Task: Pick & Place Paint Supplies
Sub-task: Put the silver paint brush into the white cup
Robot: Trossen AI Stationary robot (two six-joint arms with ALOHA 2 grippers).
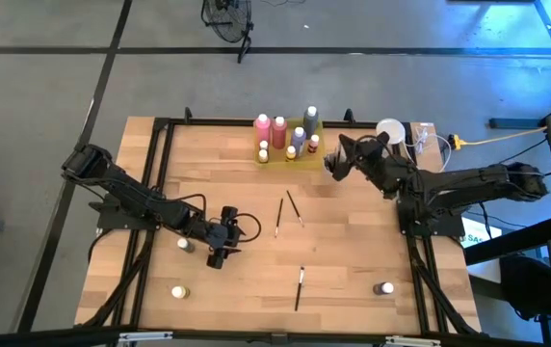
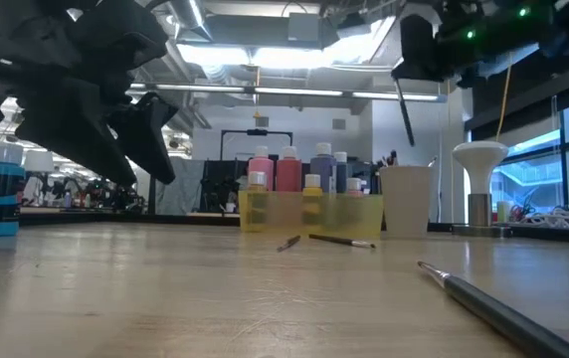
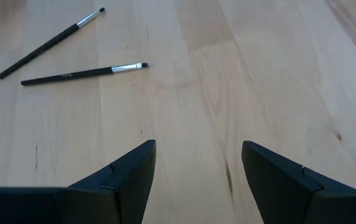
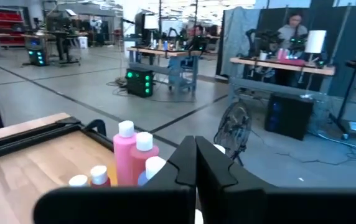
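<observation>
Here, the left gripper [image 1: 220,253] is being held low over the wooden table [image 1: 353,251] at about eight o'clock, its two dark fingers [image 3: 128,171] spread apart and grasping nothing (only bare wood is showing between them). Small pale-capped bottles [image 1: 184,245] are standing just beside it and nearer the front edge at seven [image 1: 178,290] and five o'clock [image 1: 384,288]. Near the centre, two paintbrushes [image 1: 290,210] are lying flat, with a third paintbrush [image 1: 300,287] lying at six o'clock. At twelve o'clock, pink, purple and grey paint bottles [image 1: 279,131] are being kept grouped in the yellow tray [image 1: 304,156]. At one o'clock, the right gripper [image 1: 333,166] is being held raised just beside that tray, its fingers [image 4: 187,165] clenched together; whether anything is pinched between them cannot be told.
</observation>
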